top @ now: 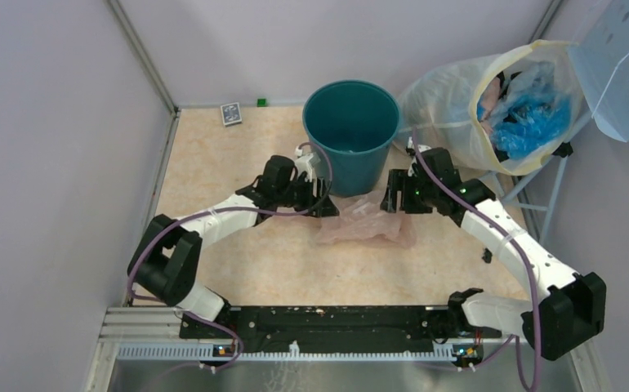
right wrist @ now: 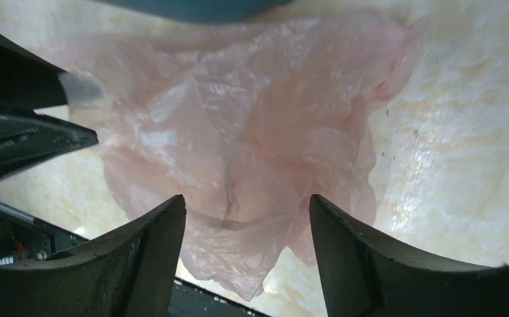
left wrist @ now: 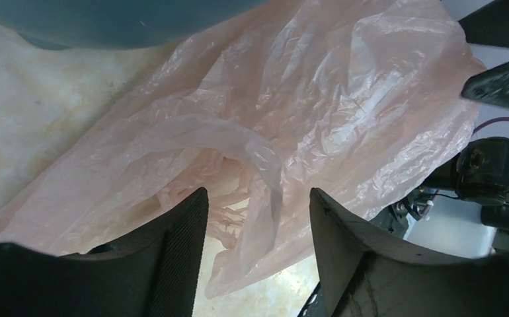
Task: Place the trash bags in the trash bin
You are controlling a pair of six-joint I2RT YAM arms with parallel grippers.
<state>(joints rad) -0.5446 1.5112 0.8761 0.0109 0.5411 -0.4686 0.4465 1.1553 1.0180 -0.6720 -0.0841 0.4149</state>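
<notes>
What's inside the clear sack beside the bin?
The clear sack holds crumpled bright blue plastic bags, with a pale pink item beside them. Anything deeper is hidden behind them and the cloudy plastic.

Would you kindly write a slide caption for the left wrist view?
Left gripper, jaws open, over the crumpled pink bag beside the bin.

Both low, angled inward — left pincer [top: 327, 206], right pincer [top: 389, 200] — jaws apart.

The trash bag [top: 366, 227] lies on the table [top: 238, 269], before the trash bin [top: 360, 171].
</notes>
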